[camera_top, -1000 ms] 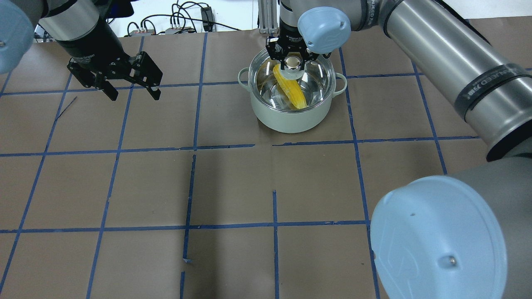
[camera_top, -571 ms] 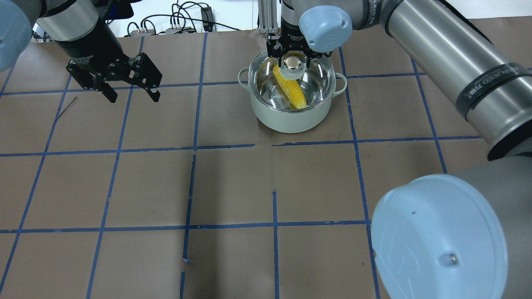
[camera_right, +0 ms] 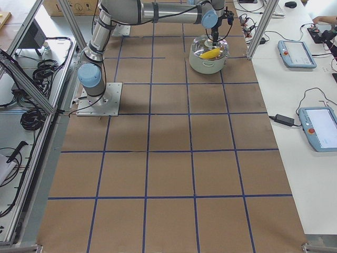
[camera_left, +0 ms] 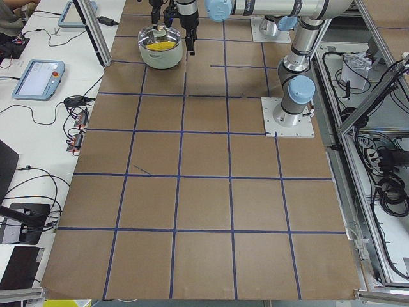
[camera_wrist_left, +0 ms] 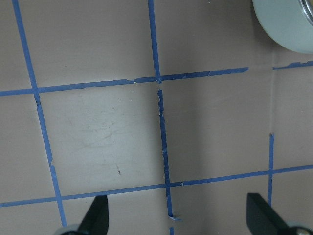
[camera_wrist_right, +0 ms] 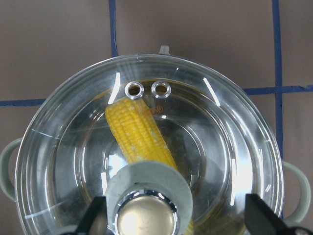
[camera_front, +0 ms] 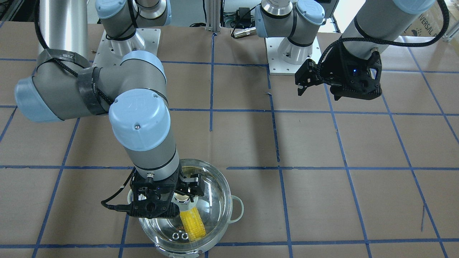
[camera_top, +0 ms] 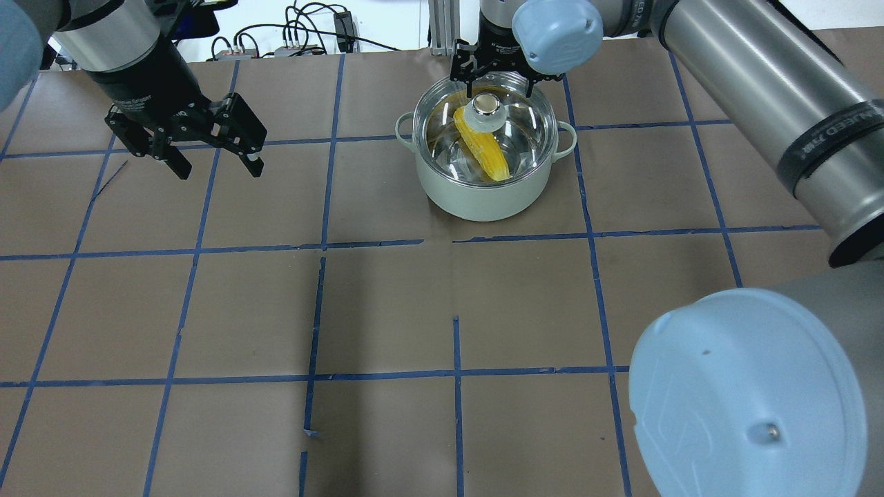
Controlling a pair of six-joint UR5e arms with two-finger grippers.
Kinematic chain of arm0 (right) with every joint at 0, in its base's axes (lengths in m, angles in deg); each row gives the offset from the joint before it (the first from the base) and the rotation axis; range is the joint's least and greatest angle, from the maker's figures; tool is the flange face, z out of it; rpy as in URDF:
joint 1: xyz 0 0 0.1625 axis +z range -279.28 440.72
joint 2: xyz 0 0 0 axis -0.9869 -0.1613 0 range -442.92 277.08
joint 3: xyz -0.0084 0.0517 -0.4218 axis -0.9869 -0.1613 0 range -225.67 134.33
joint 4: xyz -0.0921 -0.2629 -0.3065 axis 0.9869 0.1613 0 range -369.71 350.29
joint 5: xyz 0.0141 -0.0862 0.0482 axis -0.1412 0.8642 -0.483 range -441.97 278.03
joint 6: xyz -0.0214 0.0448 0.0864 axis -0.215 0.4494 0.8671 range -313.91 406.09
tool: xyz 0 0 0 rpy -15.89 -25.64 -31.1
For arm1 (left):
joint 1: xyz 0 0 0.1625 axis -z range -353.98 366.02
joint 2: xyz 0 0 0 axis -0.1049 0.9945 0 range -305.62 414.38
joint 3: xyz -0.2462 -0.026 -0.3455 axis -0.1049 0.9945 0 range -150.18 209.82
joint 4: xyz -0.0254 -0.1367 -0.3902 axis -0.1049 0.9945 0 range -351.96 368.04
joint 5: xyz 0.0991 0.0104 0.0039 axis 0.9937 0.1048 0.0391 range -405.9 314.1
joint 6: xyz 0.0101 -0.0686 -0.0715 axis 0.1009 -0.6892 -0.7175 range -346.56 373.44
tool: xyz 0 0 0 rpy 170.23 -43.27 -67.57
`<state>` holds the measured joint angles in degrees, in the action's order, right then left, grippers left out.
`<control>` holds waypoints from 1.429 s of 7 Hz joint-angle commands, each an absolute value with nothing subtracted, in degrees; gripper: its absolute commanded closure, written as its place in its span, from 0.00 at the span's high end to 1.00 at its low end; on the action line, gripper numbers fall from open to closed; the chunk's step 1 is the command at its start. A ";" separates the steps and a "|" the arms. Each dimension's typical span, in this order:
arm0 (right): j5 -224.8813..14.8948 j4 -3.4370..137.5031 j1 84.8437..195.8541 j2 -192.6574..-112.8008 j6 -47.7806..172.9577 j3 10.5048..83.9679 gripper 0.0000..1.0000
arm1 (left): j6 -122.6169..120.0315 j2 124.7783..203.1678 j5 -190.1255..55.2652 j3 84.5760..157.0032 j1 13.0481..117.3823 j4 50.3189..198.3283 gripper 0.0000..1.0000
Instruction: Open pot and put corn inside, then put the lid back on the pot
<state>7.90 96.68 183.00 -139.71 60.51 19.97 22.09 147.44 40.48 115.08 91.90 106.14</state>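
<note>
The corn (camera_top: 483, 148) lies inside the pot (camera_top: 483, 197), and the lid (camera_top: 487, 105) sits on top, so you see the corn through the glass. These three are right where they were a second ago. The pot stands near the far edge of the table (camera_top: 387, 310), a bit to the robot's right.

What is new is the right gripper (camera_top: 498, 86). A second ago its fingers sat low on both sides of the lid's knob. Now it has gone up and back a little. Its fingers are spread wide, and the knob stands free, with nothing touching it. The left gripper (camera_top: 219, 162) has barely moved. It hangs in the air well apart from the pot, fingers wide and holding nothing.

The table is covered in brown paper. Blue tape lines (camera_top: 373, 243) cut it into big squares. Black cables (camera_top: 297, 31) lie past the far edge, and small screens (camera_right: 320, 128) rest on white side tables.

The corn lies slanted. In the overhead view its long side runs from far left to near right. The wrist view shows one end close to the lid's two steam holes (camera_wrist_right: 146, 89); the other end comes out past the knob. I cannot tell which end is the thin tip.
</note>
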 commanded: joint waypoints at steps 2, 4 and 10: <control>7.77 96.81 182.58 -139.87 60.41 19.46 1.00 | 22.05 147.45 40.50 115.16 91.89 106.22 1.00; 8.03 91.31 180.84 -142.23 56.93 19.97 1.00 | 22.05 147.63 40.33 115.25 91.89 106.22 1.00; 7.95 87.51 174.08 -154.45 50.84 31.13 1.00 | 14.23 147.45 40.32 115.42 93.91 105.51 1.00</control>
<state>8.25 88.63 176.22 -152.26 51.60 29.25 15.01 147.24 40.38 115.36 93.60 105.55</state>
